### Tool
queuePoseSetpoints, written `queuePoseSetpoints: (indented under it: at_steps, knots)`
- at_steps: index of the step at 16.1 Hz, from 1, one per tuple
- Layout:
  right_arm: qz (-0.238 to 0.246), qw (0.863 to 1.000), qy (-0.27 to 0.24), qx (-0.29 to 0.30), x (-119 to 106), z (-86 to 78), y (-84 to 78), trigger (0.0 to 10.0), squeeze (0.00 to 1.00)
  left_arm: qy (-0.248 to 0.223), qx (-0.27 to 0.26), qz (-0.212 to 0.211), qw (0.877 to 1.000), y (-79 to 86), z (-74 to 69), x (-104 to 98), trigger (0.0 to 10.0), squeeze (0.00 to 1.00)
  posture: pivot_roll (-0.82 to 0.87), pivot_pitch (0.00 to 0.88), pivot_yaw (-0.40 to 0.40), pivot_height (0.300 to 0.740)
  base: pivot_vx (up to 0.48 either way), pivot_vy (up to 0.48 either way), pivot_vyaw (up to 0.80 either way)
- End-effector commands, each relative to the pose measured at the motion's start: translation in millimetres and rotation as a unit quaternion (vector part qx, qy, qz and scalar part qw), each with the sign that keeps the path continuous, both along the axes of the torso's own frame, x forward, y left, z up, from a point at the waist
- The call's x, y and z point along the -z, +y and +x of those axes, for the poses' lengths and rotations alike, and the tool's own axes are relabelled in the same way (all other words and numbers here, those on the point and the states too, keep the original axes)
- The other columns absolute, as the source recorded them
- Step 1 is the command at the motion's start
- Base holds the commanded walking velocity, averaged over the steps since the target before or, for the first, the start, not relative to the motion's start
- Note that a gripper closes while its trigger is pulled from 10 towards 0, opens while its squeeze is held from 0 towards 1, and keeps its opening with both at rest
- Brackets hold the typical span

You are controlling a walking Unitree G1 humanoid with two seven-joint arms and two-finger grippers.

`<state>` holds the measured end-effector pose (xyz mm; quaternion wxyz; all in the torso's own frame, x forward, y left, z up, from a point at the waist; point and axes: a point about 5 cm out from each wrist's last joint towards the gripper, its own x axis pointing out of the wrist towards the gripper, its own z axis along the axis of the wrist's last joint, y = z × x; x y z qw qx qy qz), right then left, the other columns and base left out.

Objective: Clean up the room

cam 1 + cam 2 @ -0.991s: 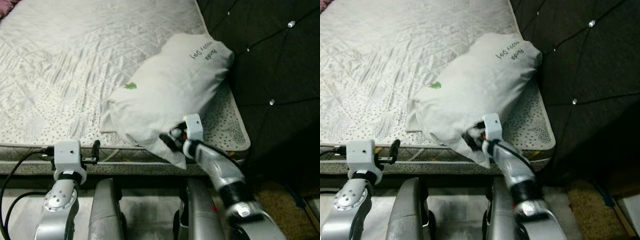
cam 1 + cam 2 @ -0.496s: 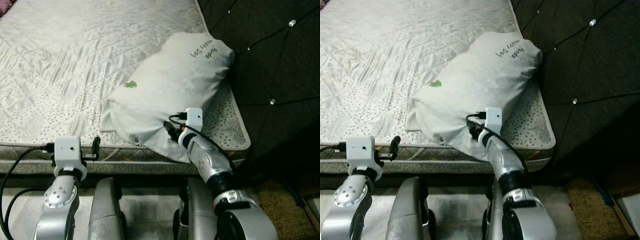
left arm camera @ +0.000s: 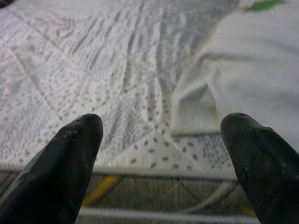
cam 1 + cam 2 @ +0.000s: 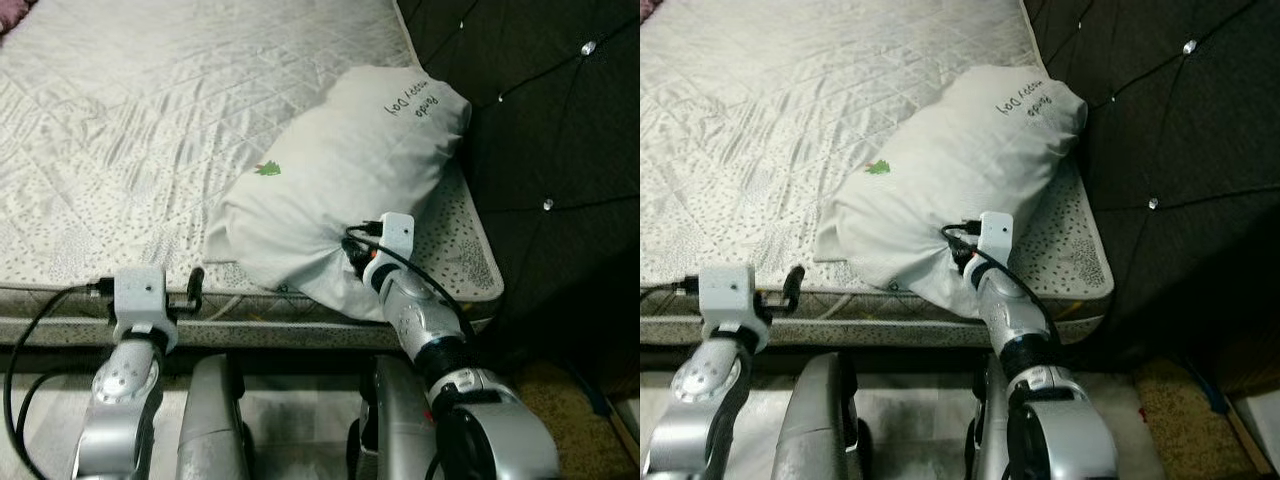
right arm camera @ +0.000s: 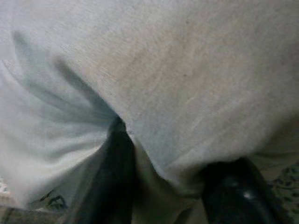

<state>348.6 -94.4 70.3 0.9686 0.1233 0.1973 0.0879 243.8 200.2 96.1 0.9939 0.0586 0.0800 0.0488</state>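
A white pillow with a small green mark and dark lettering lies slantwise at the right end of the quilted mattress, its top against the headboard. My right gripper presses into the pillow's lower end near the mattress's front edge. In the right wrist view its two black fingers are buried in a thick fold of the pillow, shut on it. My left gripper hovers open at the mattress's front edge, left of the pillow; its wrist view shows the pillow's corner just ahead.
A dark tufted headboard with metal studs stands right of the bed. The mattress edge runs across in front of my legs. A brown rug lies on the floor at the lower right.
My right gripper has moved slightly forward, carrying the pillow's lower end, which hung over the mattress edge, partway back onto the mattress. The left gripper has barely moved.
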Motion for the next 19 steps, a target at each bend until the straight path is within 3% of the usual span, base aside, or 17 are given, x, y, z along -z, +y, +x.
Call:
queuePoseSetpoints:
  at_steps: [1, 4, 5, 7, 9, 12, 15, 16, 19]
  knots:
    - [-0.02, 0.998, -0.048, 0.039, -24, 17.3, -22.9, 0.0, 0.0, 0.007, -0.003, 0.004, 1.0, 0.7, 0.5, 4, 10.0, 0.0, 0.07, 0.074, -0.045, 0.576, 0.0, 0.0, 0.0]
    - [-0.065, 0.994, -0.081, 0.032, -44, 30.9, -41.9, 0.0, 0.0, 0.004, -0.001, 0.003, 1.0, -1.0, 3.3, 4, 10.0, 0.0, 0.07, 0.06, -0.049, 0.576, 0.0, 0.0, 0.0]
    - [-0.128, 0.984, -0.121, 0.026, -65, 40.9, -59.9, 0.0, 0.0, 0.001, 0.002, 0.0, 1.0, -5.0, 4.5, 5, 10.0, 0.0, 0.07, 0.053, -0.051, 0.576, 0.0, 0.0, 0.0]
    - [-0.182, 0.971, -0.151, 0.046, -84, 47.5, -81.8, 0.0, 0.0, -0.001, 0.001, -0.003, 1.0, -7.1, 6.0, 5, 10.0, 0.0, 0.07, 0.049, -0.053, 0.576, 0.0, 0.0, 0.0]
    - [-0.246, 0.95, -0.162, 0.107, -103, 51.3, -115.2, 0.0, 0.0, -0.003, -0.003, -0.009, 1.0, -7.6, 7.8, 5, 10.0, 0.0, 0.07, 0.045, -0.055, 0.576, 0.0, 0.0, 0.0]
    - [-0.277, 0.933, -0.151, 0.175, -113, 50.3, -141.1, 0.0, 0.0, -0.006, -0.003, -0.006, 1.0, -7.8, 9.6, 4, 10.0, 0.0, 0.07, 0.04, -0.055, 0.576, 0.0, 0.0, 0.0]
    - [-0.316, 0.901, -0.136, 0.264, -118, 42.3, -173.7, 0.0, 0.0, -0.01, -0.005, -0.005, 1.0, -8.1, 11.2, 3, 10.0, 0.0, 0.06, 0.043, -0.055, 0.576, 0.0, 0.0, 0.0]
    - [-0.323, 0.898, -0.125, 0.272, -112, 38.9, -178.1, 0.0, 0.0, -0.01, -0.006, -0.005, 1.0, -8.1, 11.2, 3, 10.0, 0.0, 0.06, 0.048, -0.059, 0.576, 0.0, 0.0, 0.0]
    - [-0.252, 0.935, -0.121, 0.22, -89, 36.3, -163.1, 0.0, 0.0, -0.011, -0.007, -0.006, 1.0, -10.3, 11.3, 3, 10.0, 0.0, 0.06, 0.06, -0.055, 0.576, 0.0, 0.0, 0.0]
